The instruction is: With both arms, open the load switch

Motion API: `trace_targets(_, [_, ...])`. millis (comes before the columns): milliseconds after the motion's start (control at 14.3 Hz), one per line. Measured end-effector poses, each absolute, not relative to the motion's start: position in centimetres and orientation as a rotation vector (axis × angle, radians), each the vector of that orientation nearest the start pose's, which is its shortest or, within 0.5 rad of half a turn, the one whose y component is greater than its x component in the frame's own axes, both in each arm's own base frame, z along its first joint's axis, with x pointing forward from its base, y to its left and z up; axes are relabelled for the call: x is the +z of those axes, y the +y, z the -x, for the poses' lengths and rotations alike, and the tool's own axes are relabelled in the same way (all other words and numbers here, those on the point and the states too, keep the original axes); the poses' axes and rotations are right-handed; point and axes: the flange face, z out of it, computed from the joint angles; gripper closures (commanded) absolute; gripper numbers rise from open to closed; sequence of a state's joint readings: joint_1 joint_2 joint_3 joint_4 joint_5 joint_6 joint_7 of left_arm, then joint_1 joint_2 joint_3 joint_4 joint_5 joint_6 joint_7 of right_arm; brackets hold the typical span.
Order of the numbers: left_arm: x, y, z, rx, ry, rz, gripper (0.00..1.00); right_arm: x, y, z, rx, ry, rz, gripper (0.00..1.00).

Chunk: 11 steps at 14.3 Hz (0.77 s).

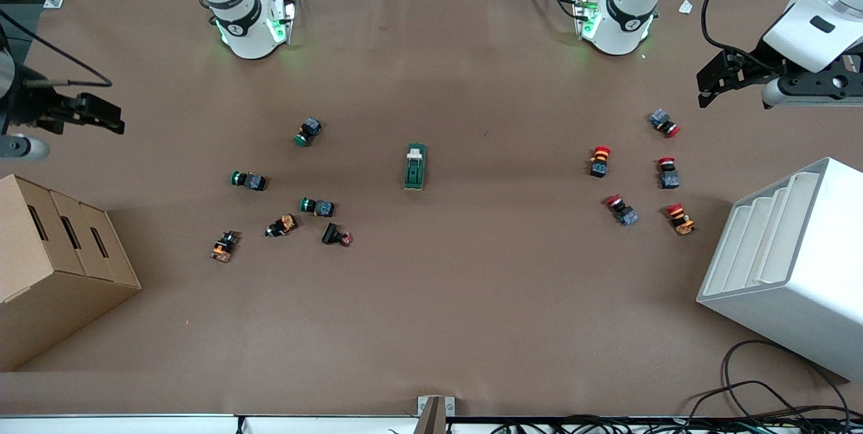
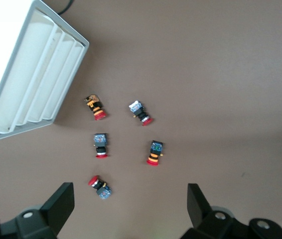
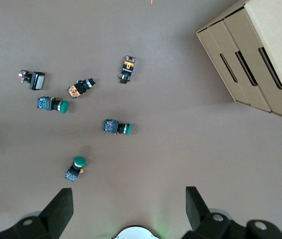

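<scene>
Brown table (image 1: 431, 326): load switch (image 1: 415, 167) unobstructed between button clusters; left gripper (image 2: 131, 209), right gripper (image 3: 129, 209) seemingly spread, empty.

High front camera; downward wrist cameras

The load switch (image 1: 415, 166) is lying alone at mid-table, between two scatters of push buttons (image 1: 283, 198), one toward each arm's end. The cardboard box (image 1: 54, 265) is sitting at the right arm's end, the slotted tray (image 1: 795, 259) at the left arm's end. The right gripper (image 1: 101, 114) is hanging over the table's edge above the box, the left gripper (image 1: 715, 80) above the tray's end.
</scene>
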State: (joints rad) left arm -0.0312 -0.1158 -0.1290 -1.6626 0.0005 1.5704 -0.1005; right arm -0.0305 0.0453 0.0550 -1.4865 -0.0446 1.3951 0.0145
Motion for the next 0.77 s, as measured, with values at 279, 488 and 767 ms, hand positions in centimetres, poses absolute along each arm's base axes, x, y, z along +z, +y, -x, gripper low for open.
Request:
trace_targets(279, [64.0,-8.7,-51.0,-0.021,0.084,3.158,0.0,64.3,0.8,-52.8,0.174,-0.006,3.184,0.0])
trace_targets(488, [64.0,-8.7,-51.0,-0.024,0.084,3.158,0.0,64.2,0.7,-52.6,0.172,-0.004,3.184,0.0])
trace_targets(767, [64.7,-8.5,-51.0,-0.047,0.086,3.137,0.0,64.8,0.7,-52.2,0.154,-0.004,3.184,0.0])
